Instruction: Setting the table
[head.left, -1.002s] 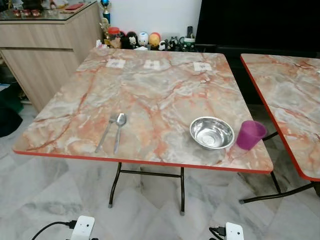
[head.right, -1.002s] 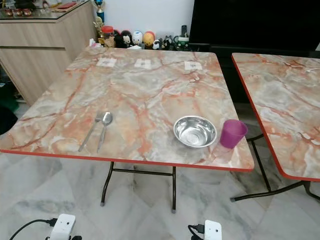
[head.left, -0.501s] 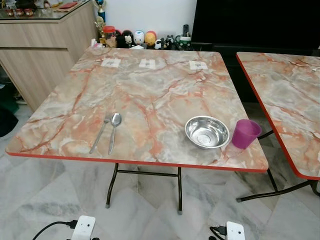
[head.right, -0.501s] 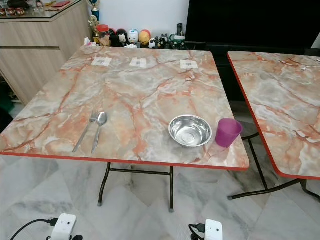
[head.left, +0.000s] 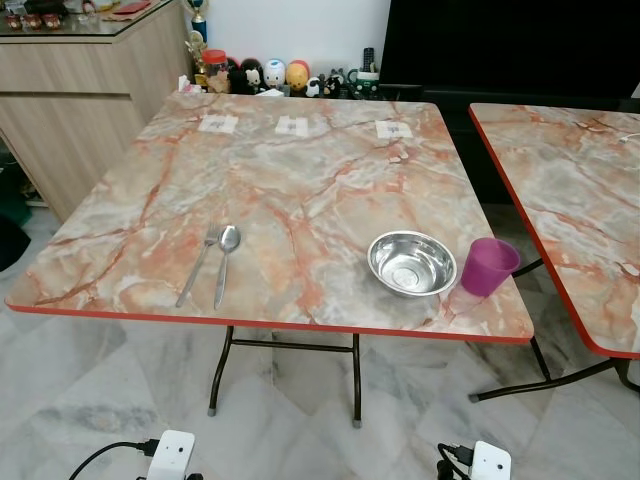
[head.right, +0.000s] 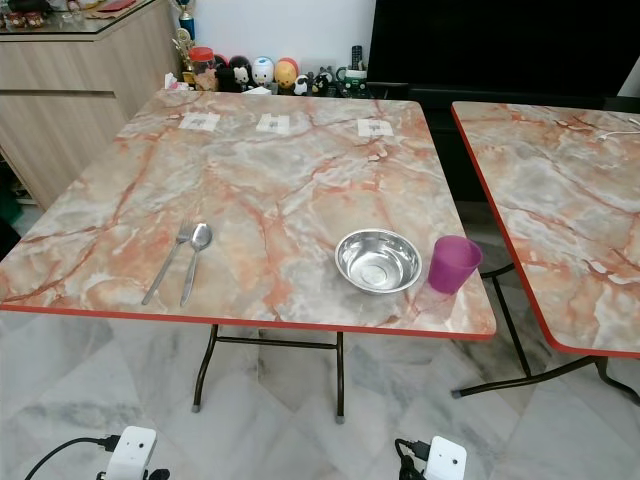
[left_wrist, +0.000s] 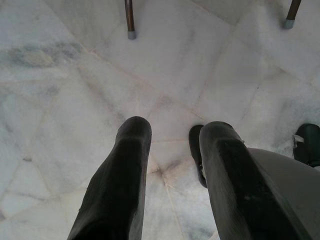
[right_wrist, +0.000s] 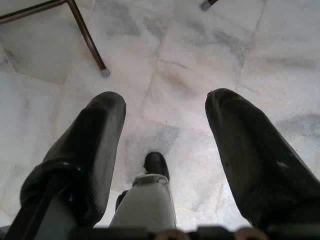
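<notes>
A marble-patterned table (head.left: 300, 170) with a red edge stands in front of me. Near its front edge lie a fork (head.left: 198, 264) and a spoon (head.left: 225, 262) side by side on the left. A steel bowl (head.left: 411, 263) sits at the front right, with a purple cup (head.left: 487, 267) just to its right. Both arms hang low over the floor. My left gripper (left_wrist: 172, 135) is open with nothing between its fingers. My right gripper (right_wrist: 165, 112) is open too and holds nothing.
A second marble table (head.left: 570, 180) stands close on the right, with a narrow gap between them. A wooden sideboard (head.left: 80, 90) is at the back left. Small figurines (head.left: 270, 75) line the wall behind the table. Three paper tags (head.left: 293, 126) lie near the far edge.
The camera has shifted a little toward the table and to the right, so the whole scene slid left in view. The things on the table have not moved.
</notes>
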